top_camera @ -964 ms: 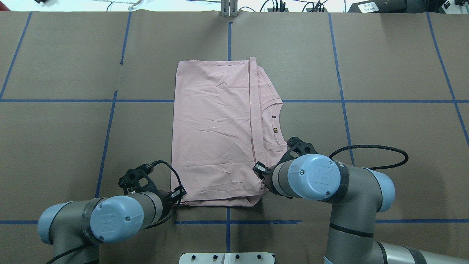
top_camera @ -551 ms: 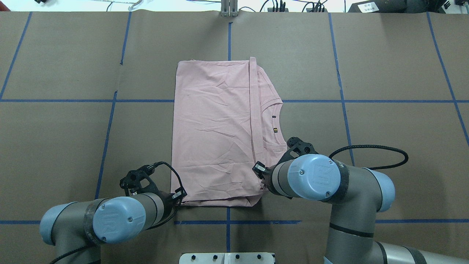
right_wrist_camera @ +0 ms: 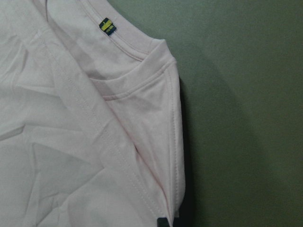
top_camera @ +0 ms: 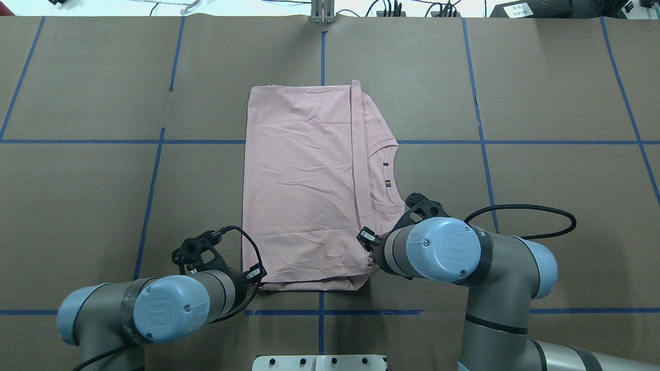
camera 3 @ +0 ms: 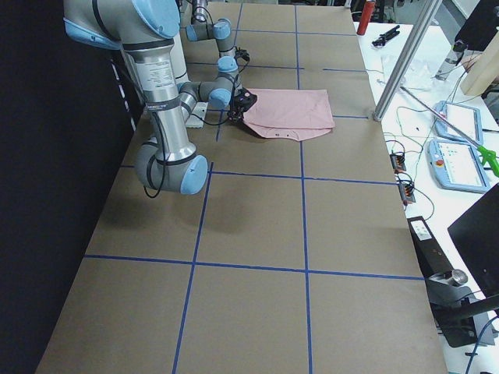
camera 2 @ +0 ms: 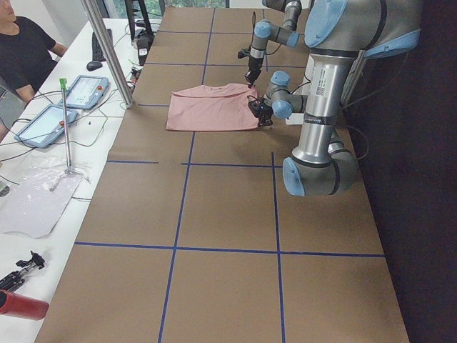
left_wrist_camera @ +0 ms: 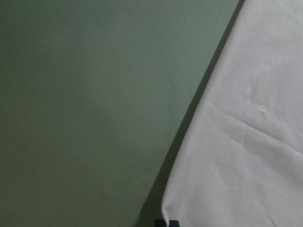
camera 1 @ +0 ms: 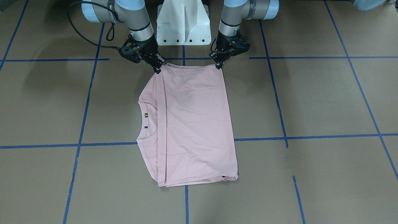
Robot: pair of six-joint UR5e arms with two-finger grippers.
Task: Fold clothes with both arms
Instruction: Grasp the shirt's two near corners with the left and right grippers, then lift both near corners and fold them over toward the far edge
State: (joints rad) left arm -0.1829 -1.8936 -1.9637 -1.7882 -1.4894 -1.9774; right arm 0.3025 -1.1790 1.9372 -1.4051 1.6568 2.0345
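A pale pink cotton T-shirt [camera 1: 192,124] lies folded flat in the middle of the frame, on a brown paper table [camera 1: 326,93] with blue tape lines [camera 1: 311,136]. At the shirt's top corners, the black left gripper [camera 1: 219,66] and the black right gripper [camera 1: 158,70] each pinch the cloth tight

**Left arm edges inward at the near corner**

I see my left arm [top_camera: 170,308] sitting a touch further toward the table's middle than a second ago. Its wrist and left gripper [camera 1: 219,66] have shifted with it. The T-shirt [top_camera: 299,180] edge beside that gripper looks drawn in a shade. My right arm [top_camera: 446,249] and its cable loop [top_camera: 567,219] are barely further right.
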